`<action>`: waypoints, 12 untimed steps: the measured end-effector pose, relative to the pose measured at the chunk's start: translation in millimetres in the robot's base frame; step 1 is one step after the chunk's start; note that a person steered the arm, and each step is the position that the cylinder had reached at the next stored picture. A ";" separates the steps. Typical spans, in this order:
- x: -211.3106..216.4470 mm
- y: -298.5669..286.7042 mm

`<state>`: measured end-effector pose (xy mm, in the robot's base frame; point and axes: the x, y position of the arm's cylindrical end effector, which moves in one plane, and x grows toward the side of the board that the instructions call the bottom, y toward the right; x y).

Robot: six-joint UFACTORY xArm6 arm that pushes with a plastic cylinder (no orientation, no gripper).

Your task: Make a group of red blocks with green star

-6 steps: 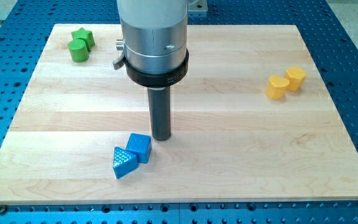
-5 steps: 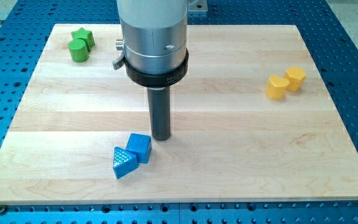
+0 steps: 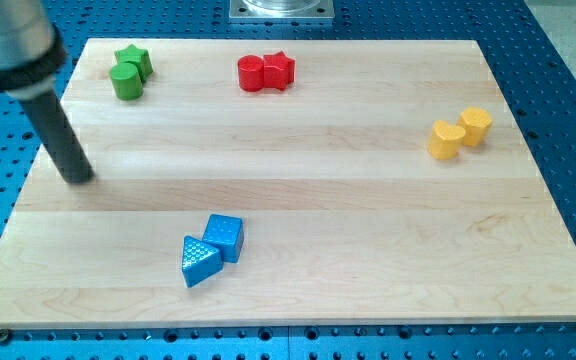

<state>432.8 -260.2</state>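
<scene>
A red cylinder [image 3: 251, 73] and a red star [image 3: 279, 70] touch each other at the view's top, near the middle. A green star [image 3: 135, 60] sits at the top left with a green cylinder [image 3: 125, 81] touching it just below. My tip [image 3: 78, 179] rests on the board at the view's left, below the green pair and well left of the red blocks, touching no block.
A blue cube [image 3: 224, 237] and a blue triangular block [image 3: 199, 261] lie together at the bottom centre-left. Two yellow blocks [image 3: 459, 133] sit together at the right. The wooden board [image 3: 368, 250] lies on a blue perforated table.
The arm has swung from the board's middle, beside the blue cube, to the far left. The red blocks, hidden behind it before, now show. No block has moved.
</scene>
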 end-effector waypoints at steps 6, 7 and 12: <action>-218.4 8.9; -195.8 -11.7; -184.8 158.6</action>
<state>248.0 -101.7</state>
